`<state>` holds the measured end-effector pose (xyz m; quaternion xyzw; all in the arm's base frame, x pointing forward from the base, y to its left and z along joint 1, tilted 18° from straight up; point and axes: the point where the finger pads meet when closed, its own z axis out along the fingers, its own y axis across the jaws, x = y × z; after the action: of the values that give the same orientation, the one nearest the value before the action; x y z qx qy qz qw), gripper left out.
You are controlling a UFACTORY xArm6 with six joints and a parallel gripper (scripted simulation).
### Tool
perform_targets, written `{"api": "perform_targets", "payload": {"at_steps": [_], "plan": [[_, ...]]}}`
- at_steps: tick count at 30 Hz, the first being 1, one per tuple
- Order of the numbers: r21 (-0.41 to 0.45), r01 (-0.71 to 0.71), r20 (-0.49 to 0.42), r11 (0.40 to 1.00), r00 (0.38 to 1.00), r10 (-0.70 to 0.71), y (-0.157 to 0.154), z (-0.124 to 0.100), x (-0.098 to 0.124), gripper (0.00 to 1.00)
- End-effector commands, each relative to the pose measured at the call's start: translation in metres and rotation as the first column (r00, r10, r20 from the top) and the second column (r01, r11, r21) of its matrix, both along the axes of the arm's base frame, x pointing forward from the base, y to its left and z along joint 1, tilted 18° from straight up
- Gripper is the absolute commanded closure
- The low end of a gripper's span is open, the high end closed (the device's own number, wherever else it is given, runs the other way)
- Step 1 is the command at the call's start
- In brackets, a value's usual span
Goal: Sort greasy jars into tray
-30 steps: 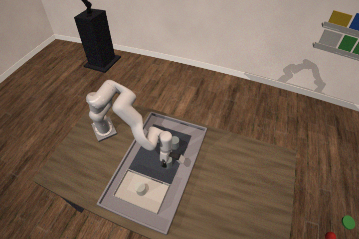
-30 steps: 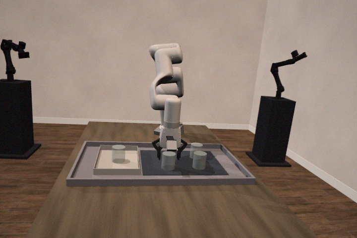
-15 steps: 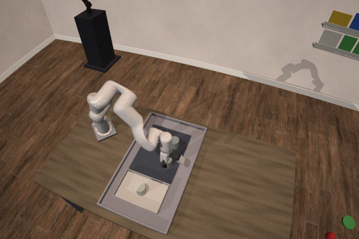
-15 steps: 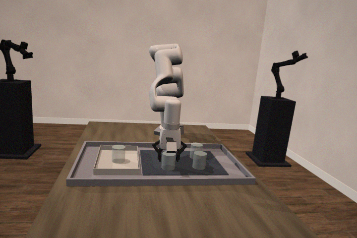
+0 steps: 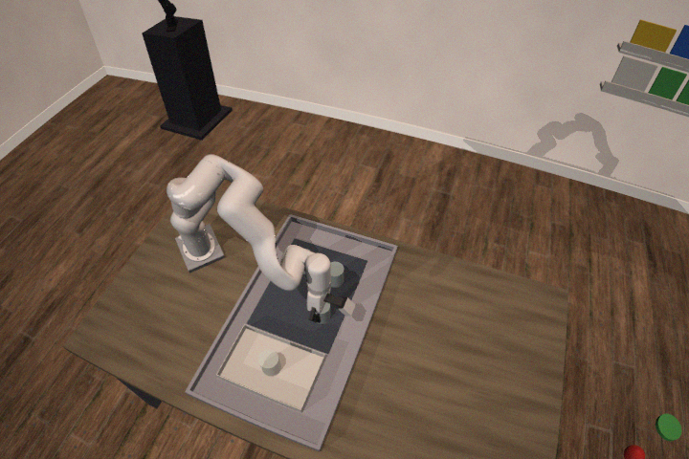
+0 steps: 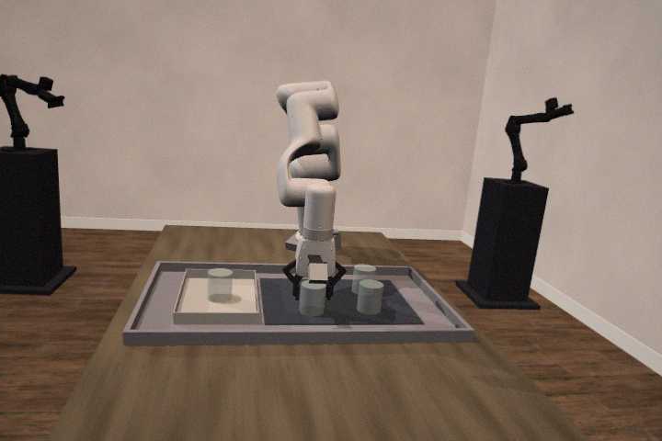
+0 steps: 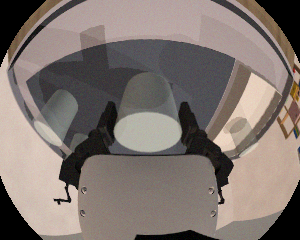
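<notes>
Jars [image 6: 369, 297] [image 6: 363, 278] behind the hand [image 6: 313, 287] [image 5: 323, 314] [image 7: 148, 130] show separately only outside.

Pale, softly mottled walls [image 5: 356, 64] [image 6: 238, 104] meet a brown plank floor [image 5: 464, 216] [image 6: 602, 333] along a white baseboard [image 5: 323, 112] [image 6: 118, 223]. Below the gripper [image 5: 314, 316] [image 6: 313, 295] [image 7: 147, 110], a wood-grained table [image 5: 464, 335] [image 6: 311, 384] spreads out to either side. Well apart from it, a black pedestal [image 5: 186, 76] [image 6: 22, 218] stands on the floor. High on the wall beyond, gray shelves [image 5: 665, 56] hold yellow, blue, gray and green panels [image 5: 653, 35]. The light is dim and warm, throwing a shadow [image 5: 578, 127] onto the wall.
</notes>
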<state>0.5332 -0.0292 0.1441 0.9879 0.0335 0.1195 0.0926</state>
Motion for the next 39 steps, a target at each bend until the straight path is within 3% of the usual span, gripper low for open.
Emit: {"api": "perform_targets", "payload": {"at_steps": [1, 39], "plan": [[0.000, 0.000, 0.004, 1.000, 1.000, 0.000, 0.0002, 0.0020, 0.0012, 0.12], [0.000, 0.000, 0.004, 1.000, 1.000, 0.000, 0.0002, 0.0020, 0.0012, 0.18]]}}
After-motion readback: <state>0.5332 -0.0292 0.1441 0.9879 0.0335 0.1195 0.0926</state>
